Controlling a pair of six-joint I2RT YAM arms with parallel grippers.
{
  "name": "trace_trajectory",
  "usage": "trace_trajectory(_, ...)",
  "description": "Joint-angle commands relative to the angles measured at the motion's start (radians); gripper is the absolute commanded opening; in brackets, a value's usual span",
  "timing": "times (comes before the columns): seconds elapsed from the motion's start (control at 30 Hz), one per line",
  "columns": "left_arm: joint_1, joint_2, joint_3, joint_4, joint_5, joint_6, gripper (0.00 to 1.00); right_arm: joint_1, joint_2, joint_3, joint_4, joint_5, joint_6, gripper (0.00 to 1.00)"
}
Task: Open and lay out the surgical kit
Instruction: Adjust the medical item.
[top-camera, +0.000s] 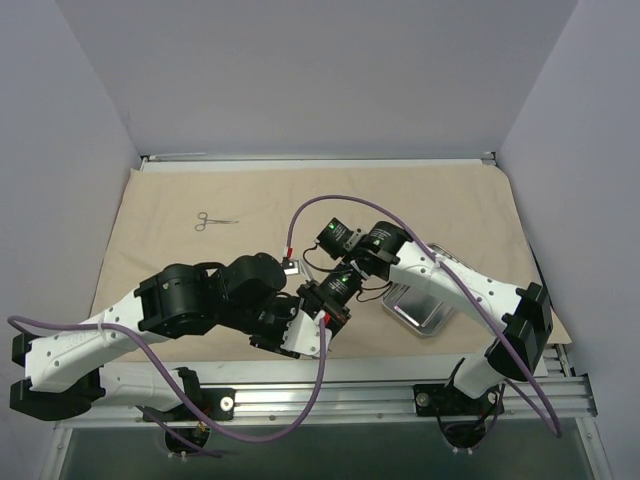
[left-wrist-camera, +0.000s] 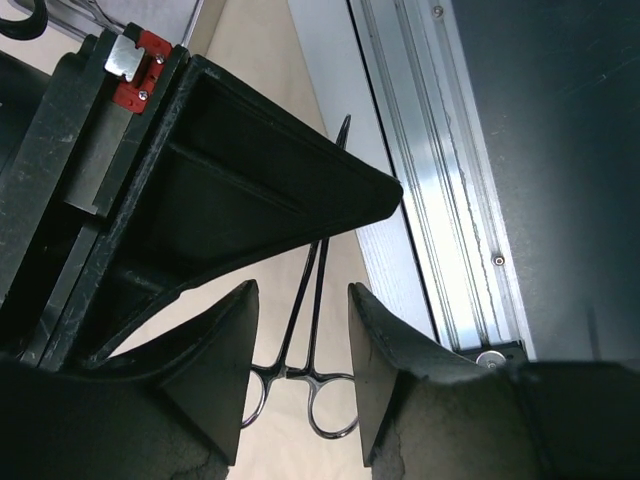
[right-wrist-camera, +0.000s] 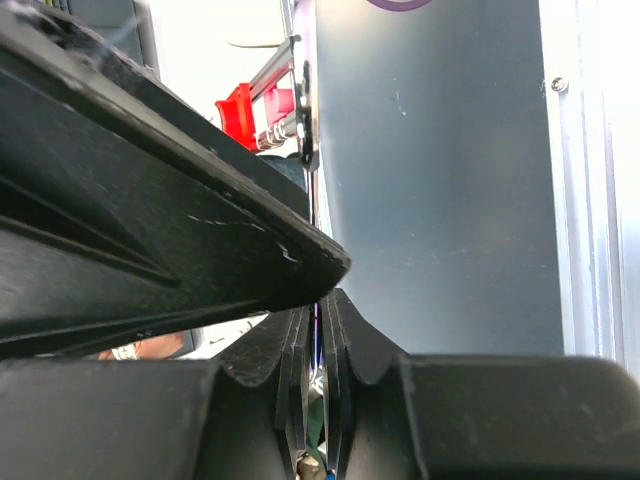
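The beige cloth wrap (top-camera: 300, 200) of the surgical kit lies spread flat over the table. On its right part sits the small steel tray (top-camera: 425, 308). One scissor-like instrument (top-camera: 213, 221) lies on the cloth at the far left. A second one, a pair of forceps (left-wrist-camera: 305, 300), hangs above the cloth near the front edge. My right gripper (top-camera: 340, 298) (right-wrist-camera: 318, 325) is shut on its thin blades. My left gripper (top-camera: 318, 325) (left-wrist-camera: 302, 370) is open, its fingers (left-wrist-camera: 390, 380) on either side of the ring handles. The forceps' tip (left-wrist-camera: 345, 128) pokes out past the right gripper's body.
The cloth's front hem and the aluminium rail (top-camera: 380, 372) (left-wrist-camera: 440, 230) run just below the two grippers. Grey walls close in the back and both sides. The right arm (top-camera: 470, 290) reaches over the tray.
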Motion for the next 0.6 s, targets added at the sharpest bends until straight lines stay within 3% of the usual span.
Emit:
trace_trajectory(0.0,-0.012,-0.002,0.01,-0.005,-0.005,0.028,0.49,0.016,-0.009,0.039,-0.027,-0.046,-0.002,0.0)
trace_trajectory(0.27,-0.033,0.012,0.007,-0.027,-0.033,0.042,0.39,0.024,-0.009,0.041,-0.023,-0.049,0.003,0.0)
trace_trajectory(0.57,-0.059,0.027,0.015,-0.036,-0.05,0.053,0.36,0.027,-0.006,0.048,-0.018,-0.061,0.004,0.0)
